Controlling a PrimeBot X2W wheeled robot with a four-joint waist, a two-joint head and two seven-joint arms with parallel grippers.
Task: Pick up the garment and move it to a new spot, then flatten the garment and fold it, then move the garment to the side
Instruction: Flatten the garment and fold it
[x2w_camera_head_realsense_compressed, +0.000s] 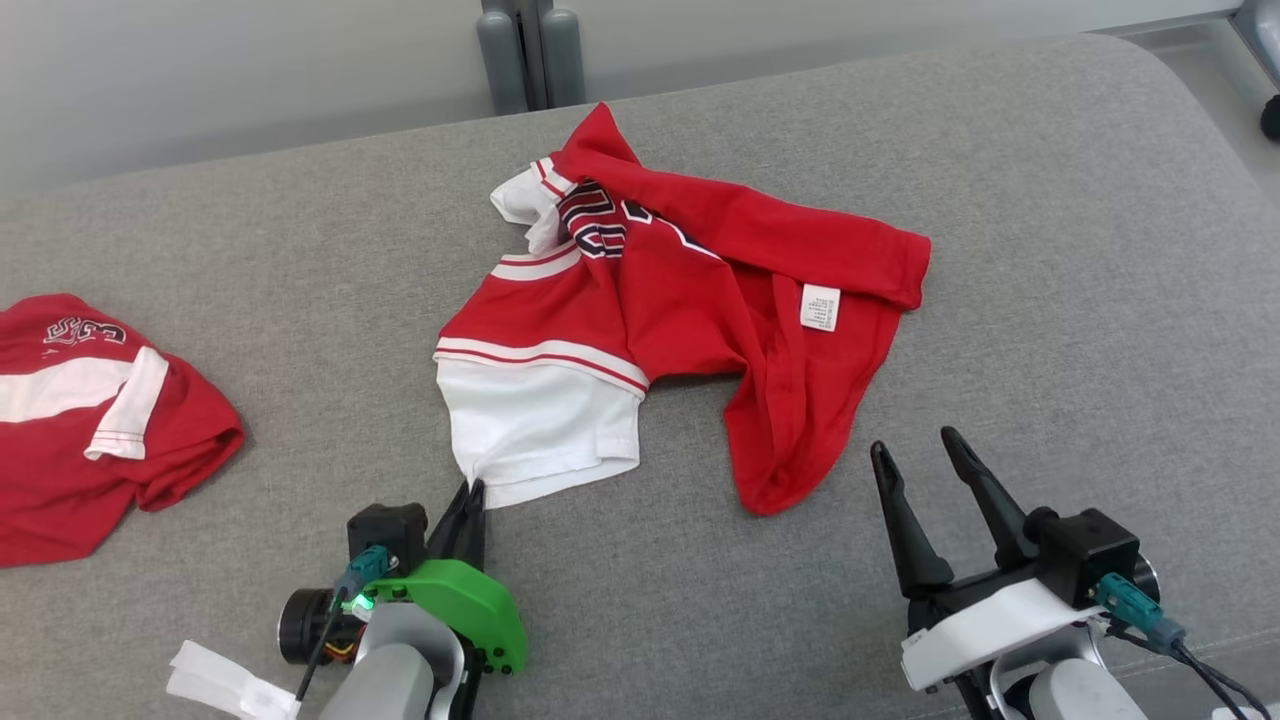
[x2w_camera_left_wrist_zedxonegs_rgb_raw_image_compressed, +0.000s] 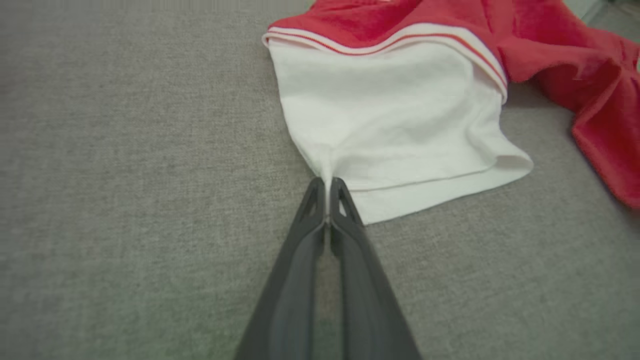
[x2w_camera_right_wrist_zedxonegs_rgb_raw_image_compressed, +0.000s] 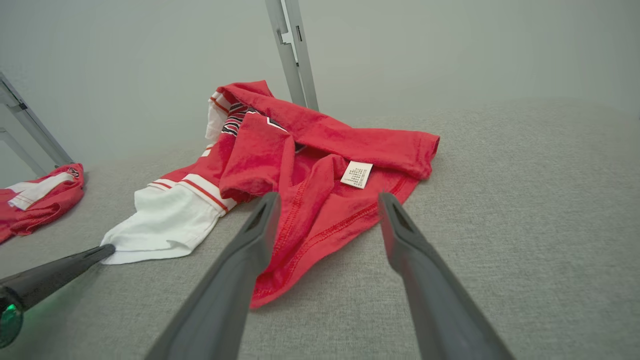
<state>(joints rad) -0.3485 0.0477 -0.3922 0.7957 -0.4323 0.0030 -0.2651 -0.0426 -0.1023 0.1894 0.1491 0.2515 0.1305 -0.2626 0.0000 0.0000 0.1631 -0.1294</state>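
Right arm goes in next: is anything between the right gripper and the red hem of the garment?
Nothing visible. Only bare grey cushion lies between the open right gripper and the red hem of the garment. The left gripper is shut on the white sleeve corner, off to the side, and the second shirt lies far left.

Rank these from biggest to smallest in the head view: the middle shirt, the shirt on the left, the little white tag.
1. middle shirt
2. left shirt, though the picture's edge cuts it off
3. white tag
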